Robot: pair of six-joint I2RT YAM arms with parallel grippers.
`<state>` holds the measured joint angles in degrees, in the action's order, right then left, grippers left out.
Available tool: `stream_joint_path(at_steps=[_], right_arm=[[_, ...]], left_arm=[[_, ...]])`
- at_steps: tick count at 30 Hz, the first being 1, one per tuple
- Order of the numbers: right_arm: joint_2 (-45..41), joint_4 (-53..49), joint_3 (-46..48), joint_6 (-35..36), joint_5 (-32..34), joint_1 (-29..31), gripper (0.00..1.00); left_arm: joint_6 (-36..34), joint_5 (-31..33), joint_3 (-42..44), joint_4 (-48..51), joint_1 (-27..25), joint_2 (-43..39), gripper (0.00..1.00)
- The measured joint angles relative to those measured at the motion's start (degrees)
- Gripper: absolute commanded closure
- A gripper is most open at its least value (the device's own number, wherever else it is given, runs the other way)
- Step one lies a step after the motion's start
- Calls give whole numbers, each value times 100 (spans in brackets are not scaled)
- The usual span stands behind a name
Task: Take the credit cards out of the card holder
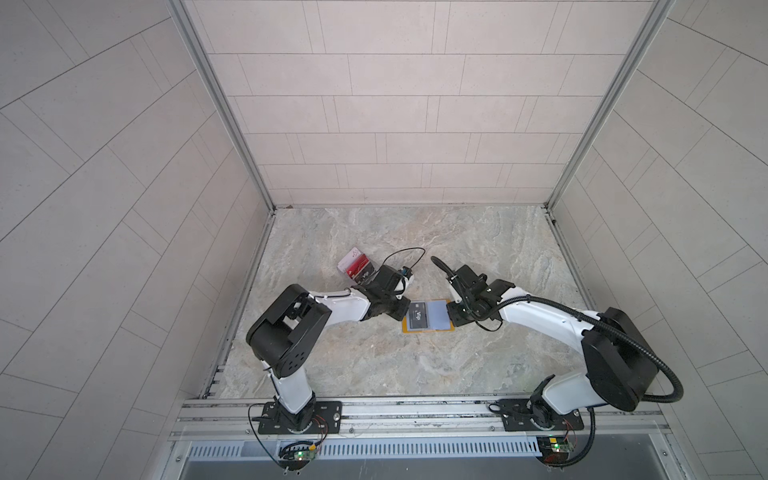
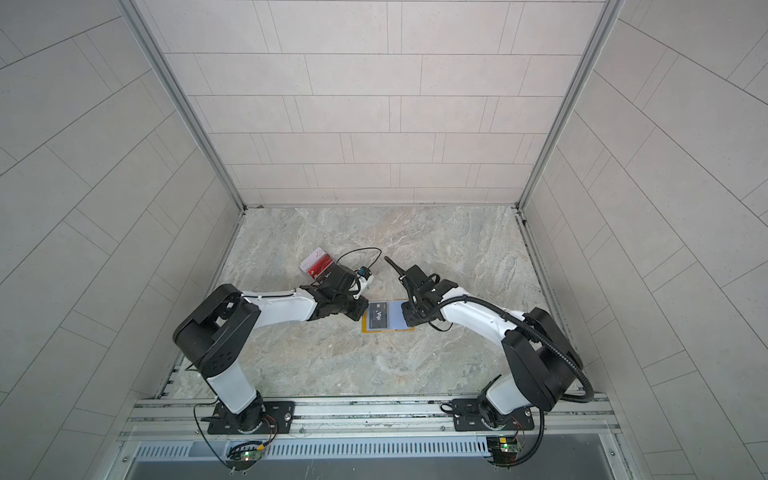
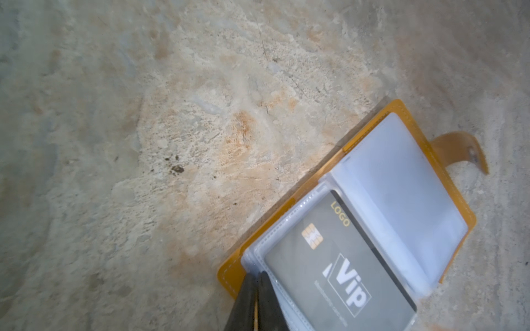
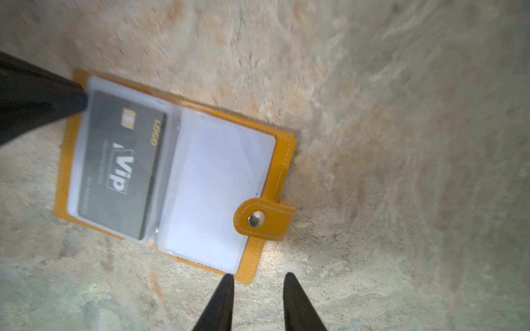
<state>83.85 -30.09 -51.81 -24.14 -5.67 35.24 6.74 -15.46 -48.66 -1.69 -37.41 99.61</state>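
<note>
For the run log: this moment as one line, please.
left gripper: shut, at card holder corner | right gripper: open, beside card holder | dark VIP card: inside card holder | loose cards: stacked on table

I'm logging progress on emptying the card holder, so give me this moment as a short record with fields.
card holder: lying open on the table
still inside: one dark card in a clear sleeve
facing sleeve: looks empty
cards out: small pile of red and whitish cards, on the table farther back, apart from the holder
left gripper: shut, tips at the holder's corner beside the dark card
right gripper: open, nothing between the fingers, just off the holder's opposite edge
</note>
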Motion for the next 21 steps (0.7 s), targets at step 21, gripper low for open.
stream_joint_path(at_steps=[21], right_arm=[[929, 1200, -326, -361, -2035, -92, 70]], left_arm=[[343, -546, 588, 131, 0, -645, 98]])
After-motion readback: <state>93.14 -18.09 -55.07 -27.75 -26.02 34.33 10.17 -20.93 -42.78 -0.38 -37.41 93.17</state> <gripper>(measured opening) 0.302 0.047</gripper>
